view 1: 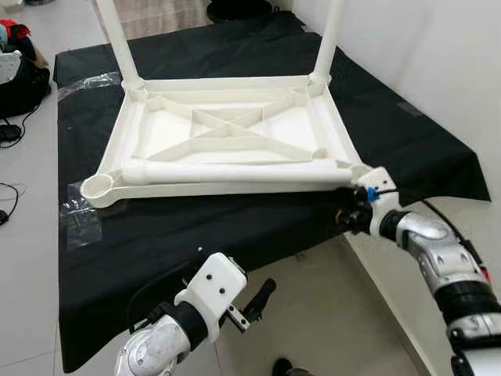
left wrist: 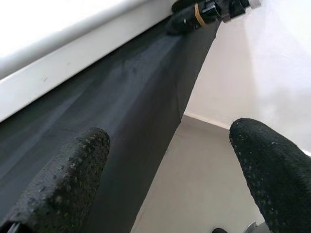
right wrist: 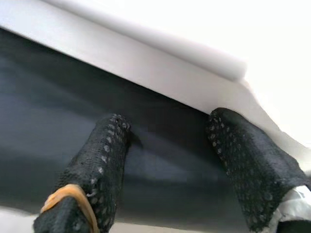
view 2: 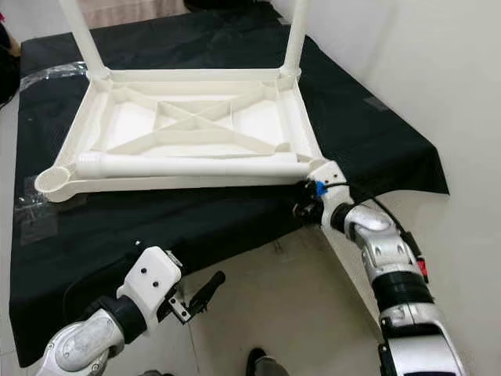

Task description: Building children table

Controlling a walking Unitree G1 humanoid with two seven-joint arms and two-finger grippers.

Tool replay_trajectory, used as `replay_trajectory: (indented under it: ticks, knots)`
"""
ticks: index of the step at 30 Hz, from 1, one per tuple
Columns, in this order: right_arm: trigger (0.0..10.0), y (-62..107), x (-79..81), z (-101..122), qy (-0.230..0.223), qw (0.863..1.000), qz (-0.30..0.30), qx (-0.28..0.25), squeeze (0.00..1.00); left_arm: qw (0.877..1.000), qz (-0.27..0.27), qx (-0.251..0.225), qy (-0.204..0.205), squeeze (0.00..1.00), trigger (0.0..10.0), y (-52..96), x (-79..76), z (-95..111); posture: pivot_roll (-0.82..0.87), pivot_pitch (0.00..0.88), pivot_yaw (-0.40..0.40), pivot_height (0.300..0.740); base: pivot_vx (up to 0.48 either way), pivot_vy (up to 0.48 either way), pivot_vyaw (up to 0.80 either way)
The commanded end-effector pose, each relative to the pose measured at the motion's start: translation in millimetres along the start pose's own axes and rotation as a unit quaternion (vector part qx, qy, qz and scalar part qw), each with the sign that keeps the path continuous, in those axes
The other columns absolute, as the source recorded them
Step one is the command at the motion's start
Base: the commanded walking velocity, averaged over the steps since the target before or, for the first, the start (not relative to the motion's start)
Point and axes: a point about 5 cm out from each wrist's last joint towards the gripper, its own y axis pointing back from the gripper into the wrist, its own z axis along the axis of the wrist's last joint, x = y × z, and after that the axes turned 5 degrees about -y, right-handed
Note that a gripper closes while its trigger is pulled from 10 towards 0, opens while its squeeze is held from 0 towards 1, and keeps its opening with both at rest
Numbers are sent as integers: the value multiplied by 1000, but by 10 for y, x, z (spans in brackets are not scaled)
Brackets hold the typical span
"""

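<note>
A white plastic children's table (view 1: 235, 189) lies upside down on a black cloth (view 1: 196, 243). Two white legs (view 1: 117, 39) (view 1: 329, 39) stand in its far corner sockets. A loose leg (view 1: 235, 171) lies along the near rim. The near left socket (view 1: 98, 186) is hollow. My right gripper (view 1: 344, 210) is at the near right corner, just under the rim, open, with its fingers (right wrist: 102, 160) against the cloth. My left gripper (view 1: 258, 301) hangs open low in front of the cloth's front drape, holding nothing (left wrist: 165, 179).
The white wall (view 1: 438, 70) runs close along the right side. Clear plastic wrap (view 1: 78, 219) lies on the cloth at the left. A dark bag (view 1: 19, 78) and cables (view 1: 8, 133) are on the floor at the left. Grey floor (view 1: 329, 313) shows below the cloth.
</note>
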Motion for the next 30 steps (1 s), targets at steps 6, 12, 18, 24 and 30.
replay_trajectory:
  ticks: [6, 12, 18, 24, 30]
  knots:
    - [10000, -16, -154, -121, -17, 994, -106, 21, 0, 1000, -3, 10, -6, 0, 10000, 24, -21, -35, 80, 239, -44, 740, 0, 0, 0]
    - [10000, -98, -187, -120, -33, 984, -173, 32, 0, 1000, -1, 10, -7, 0, 10000, 17, -18, -36, 83, 230, -47, 740, 0, 0, 0]
    - [10000, -164, -161, -101, -41, 977, -207, 33, 0, 1000, 0, 10, -9, 0, 10000, 10, -11, -40, 80, 226, -48, 740, 0, 0, 0]
    - [10000, -200, -141, -66, -51, 970, -237, 20, 0, 1000, 3, 5, -12, 0, 10000, -20, 8, -25, 86, 216, -49, 740, 0, 0, 0]
    - [10000, -58, -312, 207, -25, 949, -307, -72, 0, 999, 17, -20, -23, 0, 10000, -104, 125, 79, 80, 205, -49, 740, 0, 0, 0]
